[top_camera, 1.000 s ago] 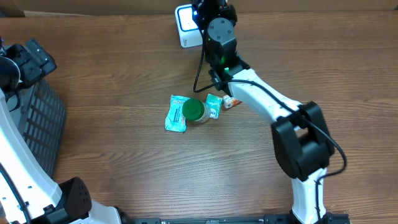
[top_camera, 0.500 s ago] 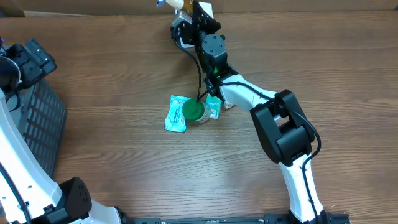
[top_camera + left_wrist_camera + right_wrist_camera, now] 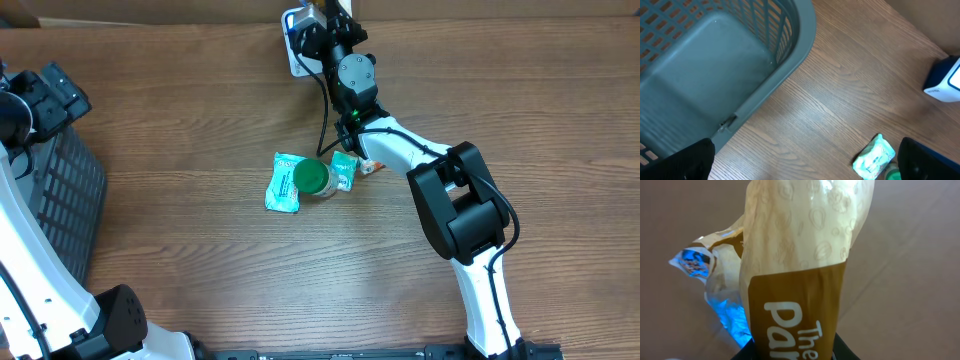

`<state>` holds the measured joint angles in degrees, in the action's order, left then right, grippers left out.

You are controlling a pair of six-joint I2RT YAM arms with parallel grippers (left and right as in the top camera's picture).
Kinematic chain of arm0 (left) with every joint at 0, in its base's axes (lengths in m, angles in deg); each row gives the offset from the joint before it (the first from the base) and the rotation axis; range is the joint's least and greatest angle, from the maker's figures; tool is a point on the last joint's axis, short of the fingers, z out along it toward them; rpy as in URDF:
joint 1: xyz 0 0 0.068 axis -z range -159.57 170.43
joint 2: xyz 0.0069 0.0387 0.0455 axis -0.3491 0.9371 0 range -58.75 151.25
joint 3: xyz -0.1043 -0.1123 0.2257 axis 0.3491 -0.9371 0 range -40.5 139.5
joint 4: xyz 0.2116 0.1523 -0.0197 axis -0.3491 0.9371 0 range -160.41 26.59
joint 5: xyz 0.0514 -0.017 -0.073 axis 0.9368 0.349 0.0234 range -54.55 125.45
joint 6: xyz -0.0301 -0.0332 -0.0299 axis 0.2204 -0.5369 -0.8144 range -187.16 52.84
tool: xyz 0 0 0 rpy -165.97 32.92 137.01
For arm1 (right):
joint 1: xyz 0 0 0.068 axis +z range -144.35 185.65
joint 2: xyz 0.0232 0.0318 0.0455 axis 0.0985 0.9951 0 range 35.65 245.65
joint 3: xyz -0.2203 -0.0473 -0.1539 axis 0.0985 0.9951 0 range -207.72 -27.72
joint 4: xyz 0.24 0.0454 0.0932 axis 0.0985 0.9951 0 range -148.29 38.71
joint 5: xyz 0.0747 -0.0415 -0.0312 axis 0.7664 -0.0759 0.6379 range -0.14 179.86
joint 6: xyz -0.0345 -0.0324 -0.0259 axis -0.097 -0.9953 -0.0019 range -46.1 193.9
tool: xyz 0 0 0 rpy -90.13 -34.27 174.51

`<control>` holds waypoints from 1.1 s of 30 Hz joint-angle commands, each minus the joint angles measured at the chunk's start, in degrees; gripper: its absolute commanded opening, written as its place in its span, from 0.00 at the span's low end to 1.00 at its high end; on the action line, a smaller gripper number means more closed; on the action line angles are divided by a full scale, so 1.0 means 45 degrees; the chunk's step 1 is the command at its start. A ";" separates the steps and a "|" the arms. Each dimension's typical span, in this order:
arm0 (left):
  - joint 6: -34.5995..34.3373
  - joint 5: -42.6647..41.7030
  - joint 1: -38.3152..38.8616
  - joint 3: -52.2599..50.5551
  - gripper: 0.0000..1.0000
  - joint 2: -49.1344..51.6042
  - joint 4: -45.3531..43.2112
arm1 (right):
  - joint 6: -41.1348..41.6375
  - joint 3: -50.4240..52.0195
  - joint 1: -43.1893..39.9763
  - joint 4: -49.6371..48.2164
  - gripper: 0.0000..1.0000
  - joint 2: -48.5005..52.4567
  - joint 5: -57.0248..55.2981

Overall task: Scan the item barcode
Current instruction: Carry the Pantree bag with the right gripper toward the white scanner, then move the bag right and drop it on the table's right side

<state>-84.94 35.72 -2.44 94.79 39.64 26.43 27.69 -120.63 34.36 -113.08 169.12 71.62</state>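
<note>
Broadly, table: a brown wood-grain table [image 3: 180, 120] carries everything in the scene.
Basket: a grey plastic lattice basket [image 3: 715, 65] sits at the left edge, well apart from the scanning spot.
Right gripper: the right gripper [image 3: 318, 28] is reached out to the far edge and clamped on the lower part of the item, with a dark finger on each side in the wrist view.
Left gripper: the left gripper [image 3: 805, 167] hangs over the basket's corner with its jaws spread wide and nothing in them.
Scanner: a white and blue box-shaped scanner [image 3: 294, 45] stands at the far edge, just beside the right gripper.
Spare goods: two teal foil pouches [image 3: 284, 183] and a green-lidded jar [image 3: 312, 178] lie mid-table.
Item: a cream and brown crinkly film snack packet [image 3: 800, 255] is held off the table near the scanner, and blue light glints on its crimped end.
Barcode: it shows in no view, so I cannot tell which face carries it.
Feel: the snack packet is probably light, soft and slick, it will likely crumple under a hard squeeze, and its loose upper part may flop when turned.
Hold: the brown band low down looks the firmest place to grip, and holding there leaves the printed faces free to face the scanner.
</note>
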 commanded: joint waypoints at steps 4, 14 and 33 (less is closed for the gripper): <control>0.0233 0.0073 0.0005 0.0160 1.00 -0.0199 -0.0010 | 0.0651 -0.0180 0.0850 -0.0272 0.24 -0.0563 -0.0879; 0.0233 0.0073 0.0005 0.0160 0.99 -0.0199 -0.0010 | 0.5260 -0.0180 0.1962 0.6305 0.25 -0.4532 -0.0831; 0.0238 0.0073 0.0005 0.0160 1.00 -0.0199 -0.0010 | 2.0210 -0.0078 -0.5610 2.0536 0.21 -1.2225 0.5877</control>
<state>-84.94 35.75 -2.44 94.81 39.62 26.43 110.22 -120.91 12.86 -23.38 114.02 95.27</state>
